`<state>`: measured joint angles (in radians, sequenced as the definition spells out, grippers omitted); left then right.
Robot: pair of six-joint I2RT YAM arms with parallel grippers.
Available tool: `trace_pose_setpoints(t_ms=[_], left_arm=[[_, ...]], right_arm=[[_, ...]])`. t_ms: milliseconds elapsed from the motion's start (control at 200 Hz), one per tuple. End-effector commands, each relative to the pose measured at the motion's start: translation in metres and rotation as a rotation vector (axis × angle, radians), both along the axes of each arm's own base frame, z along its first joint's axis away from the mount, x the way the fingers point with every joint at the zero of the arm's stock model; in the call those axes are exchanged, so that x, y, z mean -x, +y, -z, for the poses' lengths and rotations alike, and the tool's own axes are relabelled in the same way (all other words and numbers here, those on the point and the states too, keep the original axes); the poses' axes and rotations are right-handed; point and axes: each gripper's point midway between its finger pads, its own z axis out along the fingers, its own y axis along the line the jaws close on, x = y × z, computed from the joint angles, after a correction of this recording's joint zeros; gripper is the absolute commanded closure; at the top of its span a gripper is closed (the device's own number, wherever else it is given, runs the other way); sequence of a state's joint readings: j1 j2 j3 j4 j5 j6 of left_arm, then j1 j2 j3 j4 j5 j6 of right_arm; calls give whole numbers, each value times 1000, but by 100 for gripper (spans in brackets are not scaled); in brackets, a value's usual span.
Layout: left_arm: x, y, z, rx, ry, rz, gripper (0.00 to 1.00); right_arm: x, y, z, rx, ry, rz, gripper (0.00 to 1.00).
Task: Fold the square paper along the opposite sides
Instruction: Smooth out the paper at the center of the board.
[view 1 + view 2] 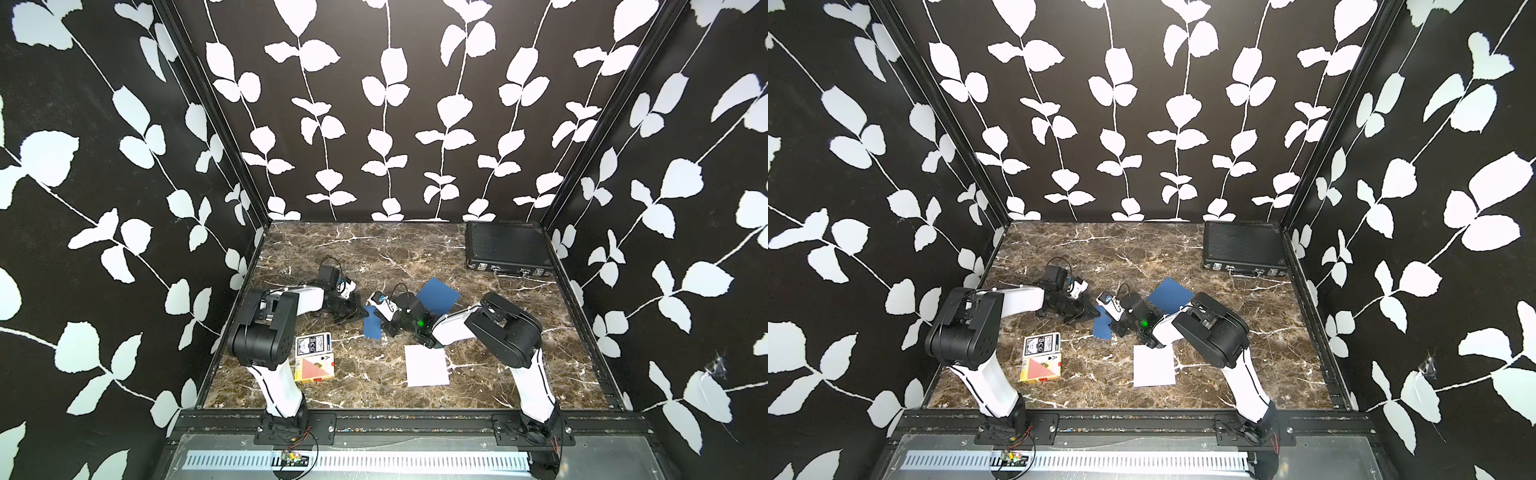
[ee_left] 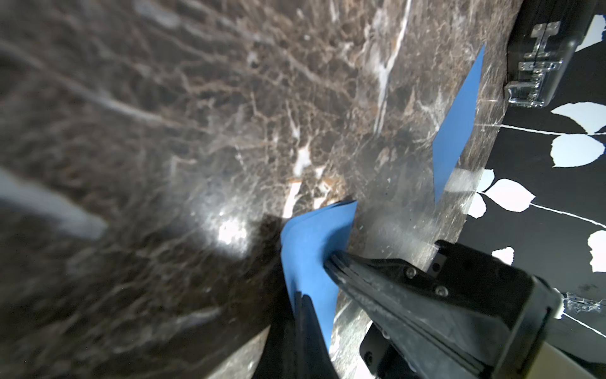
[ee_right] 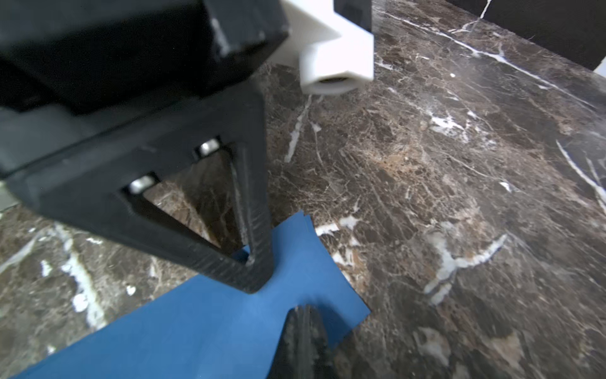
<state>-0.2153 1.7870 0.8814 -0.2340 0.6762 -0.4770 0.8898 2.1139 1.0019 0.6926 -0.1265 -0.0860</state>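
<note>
The square paper is a blue sheet (image 1: pixel 371 326), folded over and lying flat in the middle of the marble table; its doubled edges show at one corner (image 3: pixel 306 218). My left gripper (image 1: pixel 356 317) comes in from the left, and its shut tips (image 2: pixel 303 297) rest on the sheet's left edge. From the right, my right gripper (image 1: pixel 390 328) presses its shut tips (image 3: pixel 305 309) onto the same sheet near a corner. In the right wrist view the left gripper's fingertips (image 3: pixel 255 282) touch the paper a short way from mine. I see no paper between either pair of jaws.
A second blue sheet (image 1: pixel 438 296) lies flat just behind the right gripper. A white sheet (image 1: pixel 427 365) lies nearer the front. Two playing-card boxes (image 1: pixel 313 353) sit by the left arm's base. A black case (image 1: pixel 509 249) stands in the back right corner.
</note>
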Motion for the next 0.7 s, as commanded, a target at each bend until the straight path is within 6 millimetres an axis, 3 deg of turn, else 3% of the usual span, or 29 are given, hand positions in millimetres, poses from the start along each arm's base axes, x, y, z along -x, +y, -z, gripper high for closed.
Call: trace_pose_setpoints(t_ms=[0,550,610,695], left_arm=[[21,16,27,-108,80,-17,100],[22,18,27,-114,71,-16,100],[22,17,27,-113,67,-16,100],[20,16,25,-101,57,-22,100]], right_arm=[[-1,-24,43,153,39,71,100],[-23,-56,59,200,113,234,100],[-25,-58,53,186,127,240,100],[-23,-45,24,98,124,186,100]])
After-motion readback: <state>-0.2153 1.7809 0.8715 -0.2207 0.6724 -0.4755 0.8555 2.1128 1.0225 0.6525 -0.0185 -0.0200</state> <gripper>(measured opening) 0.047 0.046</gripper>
